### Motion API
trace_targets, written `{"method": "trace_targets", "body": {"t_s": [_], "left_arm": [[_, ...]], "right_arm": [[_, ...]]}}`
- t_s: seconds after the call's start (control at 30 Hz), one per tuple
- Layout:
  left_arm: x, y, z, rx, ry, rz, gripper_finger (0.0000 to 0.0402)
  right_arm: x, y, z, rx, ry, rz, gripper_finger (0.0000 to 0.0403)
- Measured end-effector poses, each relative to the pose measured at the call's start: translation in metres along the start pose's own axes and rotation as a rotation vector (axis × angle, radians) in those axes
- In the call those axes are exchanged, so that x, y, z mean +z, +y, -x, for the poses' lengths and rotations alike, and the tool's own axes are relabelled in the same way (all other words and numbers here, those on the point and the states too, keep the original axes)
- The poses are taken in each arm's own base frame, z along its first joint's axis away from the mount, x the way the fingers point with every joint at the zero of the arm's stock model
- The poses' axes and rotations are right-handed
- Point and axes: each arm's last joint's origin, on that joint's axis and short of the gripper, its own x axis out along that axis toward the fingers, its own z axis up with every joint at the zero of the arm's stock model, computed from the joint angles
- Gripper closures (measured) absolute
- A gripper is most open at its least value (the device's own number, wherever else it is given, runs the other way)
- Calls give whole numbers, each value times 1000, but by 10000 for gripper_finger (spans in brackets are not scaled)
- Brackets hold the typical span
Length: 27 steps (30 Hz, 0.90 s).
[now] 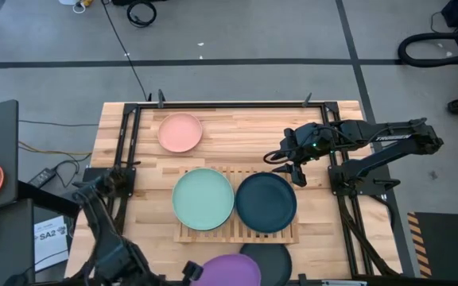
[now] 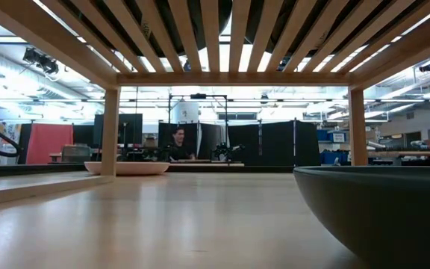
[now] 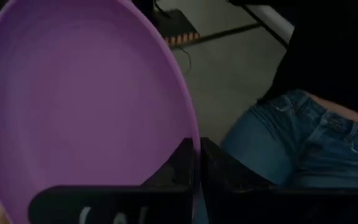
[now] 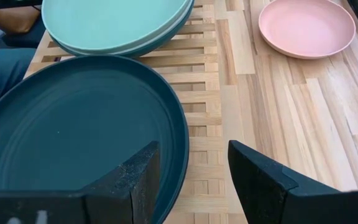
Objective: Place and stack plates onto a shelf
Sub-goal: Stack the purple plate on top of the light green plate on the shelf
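Observation:
The slatted wooden shelf (image 1: 237, 232) stands mid-table. On it lie a mint green plate (image 1: 203, 199), with a second rim showing under it (image 4: 129, 48), and a dark teal plate (image 1: 266, 202). A salmon pink plate (image 1: 180, 133) rests on the table beyond the shelf. A black plate (image 1: 275, 256) sits at the shelf's near edge. My left gripper (image 3: 196, 149) is shut on the purple plate (image 1: 227, 270) at the table's near edge. My right gripper (image 4: 194, 171) is open at the teal plate's far-right rim (image 4: 184, 140), one finger above the plate and one outside it. My left gripper pinches the purple plate's rim (image 3: 191, 134) between its two fingers, which lie across the edge. The plate is tilted, with floor showing behind it. I see none of it resting on anything.
A black frame runs along the table's left, far and right sides (image 1: 126, 135). A person in jeans (image 3: 291, 134) sits close to the near edge. Bare wood lies right of the pink plate (image 4: 303, 118). In the low view the black plate (image 2: 383, 209) looms close under the slats.

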Motion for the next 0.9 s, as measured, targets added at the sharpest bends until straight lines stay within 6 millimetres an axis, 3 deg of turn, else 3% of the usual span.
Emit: {"method": "trace_targets", "body": {"t_s": [0.2,0.43,0.9], "left_arm": [[7,12,37,94,-17,-97,384],[-2,29,66,265,83,-147,384],[-16,70,71,454,325,-180,384]], "right_arm": [[0,0,0,0,0,0,208],[0,0,0,0,0,0,208],[0,0,0,0,0,0,208]]}}
